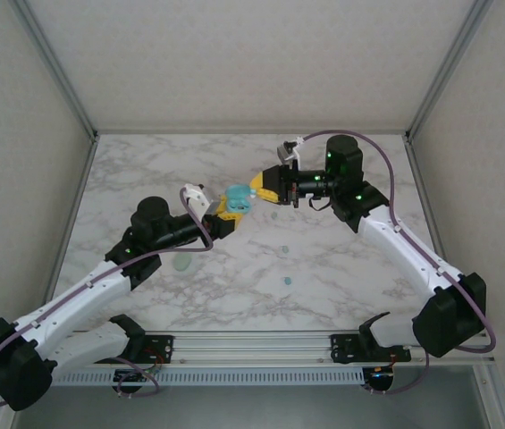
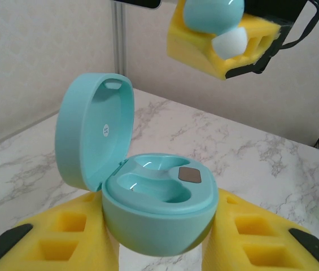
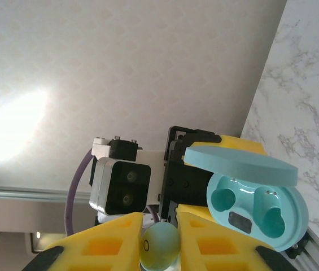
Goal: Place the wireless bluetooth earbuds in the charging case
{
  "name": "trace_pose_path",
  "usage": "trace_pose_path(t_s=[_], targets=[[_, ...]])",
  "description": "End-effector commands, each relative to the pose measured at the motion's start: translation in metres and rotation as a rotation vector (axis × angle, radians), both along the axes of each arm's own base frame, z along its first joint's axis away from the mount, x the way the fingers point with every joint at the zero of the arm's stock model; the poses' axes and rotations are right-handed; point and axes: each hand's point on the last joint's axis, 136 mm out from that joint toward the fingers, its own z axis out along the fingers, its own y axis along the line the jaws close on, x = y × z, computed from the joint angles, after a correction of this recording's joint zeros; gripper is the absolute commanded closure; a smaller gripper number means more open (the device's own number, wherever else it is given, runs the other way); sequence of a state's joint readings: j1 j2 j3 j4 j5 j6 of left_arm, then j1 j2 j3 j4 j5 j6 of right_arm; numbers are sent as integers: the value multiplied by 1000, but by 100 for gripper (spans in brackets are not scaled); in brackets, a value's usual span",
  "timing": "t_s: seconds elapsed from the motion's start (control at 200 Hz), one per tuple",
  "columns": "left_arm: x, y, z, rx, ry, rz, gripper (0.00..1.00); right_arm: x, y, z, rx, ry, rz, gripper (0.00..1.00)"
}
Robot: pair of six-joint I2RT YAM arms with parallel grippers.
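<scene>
Holding an open teal charging case (image 2: pixel 159 217), your left gripper (image 2: pixel 159 240) pinches the lower shell between its yellow fingers (image 2: pixel 63 248). The lid (image 2: pixel 94 132) stands up, hinged back on the left, and two hollow sockets face upward. Your right gripper (image 2: pixel 227 35) hangs above and beyond the case, apart from it, closed narrowly on a teal earbud (image 2: pixel 211 12) with a white tip. On the marble table (image 1: pixel 341 259), a second earbud (image 1: pixel 287 281) lies below and toward the bases from the right gripper. A pale oval piece (image 1: pixel 183 263) lies near the left gripper, beside its arm.
</scene>
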State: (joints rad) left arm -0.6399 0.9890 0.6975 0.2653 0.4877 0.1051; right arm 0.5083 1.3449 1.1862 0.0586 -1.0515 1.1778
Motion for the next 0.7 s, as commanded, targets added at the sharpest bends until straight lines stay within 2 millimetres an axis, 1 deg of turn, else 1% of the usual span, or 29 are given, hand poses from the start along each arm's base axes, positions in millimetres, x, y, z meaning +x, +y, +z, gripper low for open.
trace_pose_path(t_s=[0.0,0.04,0.065,0.115,0.165,0.24,0.33,0.405,0.486,0.696], targets=[[-5,0,32,-57,-78,-5,81,-2,1,2,8,-1,16,79],[-5,1,33,-61,-82,-3,81,-2,0,-1,-10,-18,5,79],[-5,1,33,-61,-83,-3,81,0,-2,-6,-43,-22,-15,79],[-5,1,34,-67,-86,-4,81,0,-6,-13,-110,-69,-42,78],[-6,1,36,-75,-89,-7,81,-2,-8,-16,-134,-118,-51,77],[-7,0,36,-81,-92,-16,81,-4,-8,-13,-112,-172,-44,77],[-8,-3,36,-87,-99,-32,81,-3,-10,-15,-130,-218,-60,77],[-8,-4,36,-91,-106,-35,81,-6,-9,-12,-116,-252,-53,77],[-8,-5,34,-88,-110,-43,81,-8,-7,-6,-98,-285,-43,77],[-10,-12,36,-90,-108,-68,81,-13,2,1,-75,-337,-26,77]])
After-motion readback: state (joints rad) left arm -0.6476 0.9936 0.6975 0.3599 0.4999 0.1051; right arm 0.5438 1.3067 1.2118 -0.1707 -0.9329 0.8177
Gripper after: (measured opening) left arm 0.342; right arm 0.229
